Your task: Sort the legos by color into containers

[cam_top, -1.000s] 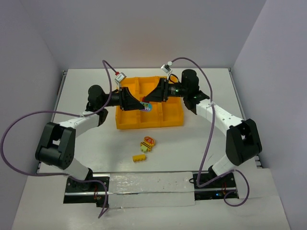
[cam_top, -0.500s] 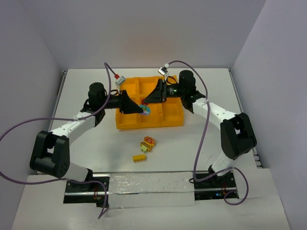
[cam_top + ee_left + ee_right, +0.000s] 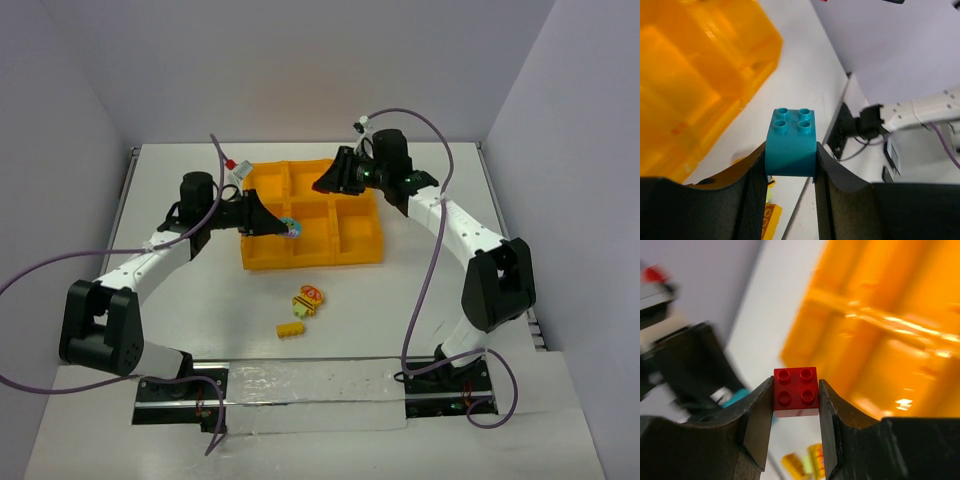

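Orange plastic tray [image 3: 262, 258]: six square wells, two rows of three, resting on the white counter [image 3: 200, 300] toward its far side.

Left hand [image 3: 288, 226]: reaching in from the left, tip raised above the front row of the tray, near the wall between the left and middle wells; clamped on a teal brick.

Teal brick [image 3: 790, 145]: pinched by its two sides between the black fingers [image 3: 752, 200], four studs turned toward the wrist camera, lifted clear of the tray.

Right hand [image 3: 320, 186]: reaching in from the right, tip raised above the back row, near the middle well; clamped on a red brick.

Red brick [image 3: 795, 390]: held by its two sides, four studs facing the wrist camera, blurred orange tray behind it.

Two hands: near each other over the tray, apart, not touching.

Mixed cluster [image 3: 309, 299]: red, yellow and green pieces joined together, lying on the counter just in front of the tray.

Yellow brick [image 3: 291, 329]: lying alone on the counter, just beside the cluster on the near side.
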`<state>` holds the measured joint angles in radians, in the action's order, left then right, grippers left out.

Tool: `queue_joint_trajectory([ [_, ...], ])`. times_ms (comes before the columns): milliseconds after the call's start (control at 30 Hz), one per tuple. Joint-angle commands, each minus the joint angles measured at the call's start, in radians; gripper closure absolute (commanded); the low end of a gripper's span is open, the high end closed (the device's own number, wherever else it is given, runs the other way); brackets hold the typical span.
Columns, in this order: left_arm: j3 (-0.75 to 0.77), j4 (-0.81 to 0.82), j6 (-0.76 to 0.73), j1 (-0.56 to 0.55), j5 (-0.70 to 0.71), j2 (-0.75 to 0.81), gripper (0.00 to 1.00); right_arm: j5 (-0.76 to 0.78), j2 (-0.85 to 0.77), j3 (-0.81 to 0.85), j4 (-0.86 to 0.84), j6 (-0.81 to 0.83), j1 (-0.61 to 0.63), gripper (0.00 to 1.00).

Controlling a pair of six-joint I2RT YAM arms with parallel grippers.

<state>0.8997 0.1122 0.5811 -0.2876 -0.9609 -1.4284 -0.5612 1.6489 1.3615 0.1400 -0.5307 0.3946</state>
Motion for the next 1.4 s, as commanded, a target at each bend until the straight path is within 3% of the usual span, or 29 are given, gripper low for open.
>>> queue_joint_trajectory([
  [0, 0.069, -0.232, -0.083, 0.029, 0.213, 0.079, 1.0, 0.388, -0.005, 0.019, 0.166, 0.097, 0.001, 1.0],
  [133, 0.117, -0.319, -0.067, 0.031, 0.378, 0.102, 1.0, 0.538, 0.019, 0.006, 0.181, 0.116, 0.03, 1.0],
  [367, 0.193, -0.37, -0.012, 0.03, 0.571, 0.128, 1.0, 0.504, 0.087, 0.021, 0.167, 0.126, 0.123, 1.0],
  [633, 0.21, -0.402, 0.012, 0.029, 0.654, 0.124, 1.0, 0.558, 0.189, 0.086, 0.201, 0.141, 0.193, 0.97],
  [700, 0.207, -0.4, 0.016, 0.029, 0.663, 0.12, 1.0, 0.558, 0.208, 0.1, 0.206, 0.141, 0.196, 0.82],
  [733, 0.207, -0.4, 0.017, 0.03, 0.667, 0.117, 1.0, 0.558, 0.216, 0.106, 0.207, 0.141, 0.198, 0.68],
  [767, 0.209, -0.402, 0.017, 0.03, 0.669, 0.113, 1.0, 0.56, 0.219, 0.108, 0.208, 0.14, 0.201, 0.45],
  [867, 0.217, -0.41, 0.022, 0.03, 0.671, 0.094, 1.0, 0.56, 0.219, 0.117, 0.211, 0.14, 0.202, 0.18],
  [933, 0.221, -0.412, 0.022, 0.03, 0.683, 0.081, 1.0, 0.559, 0.209, 0.125, 0.215, 0.141, 0.205, 0.07],
  [1000, 0.226, -0.419, 0.021, 0.027, 0.7, 0.067, 1.0, 0.56, 0.192, 0.128, 0.218, 0.14, 0.205, 0.02],
  [1367, 0.293, -0.441, 0.05, -0.058, 0.851, -0.133, 0.99, 0.615, -0.082, -0.001, 0.181, 0.132, 0.208, 0.02],
])
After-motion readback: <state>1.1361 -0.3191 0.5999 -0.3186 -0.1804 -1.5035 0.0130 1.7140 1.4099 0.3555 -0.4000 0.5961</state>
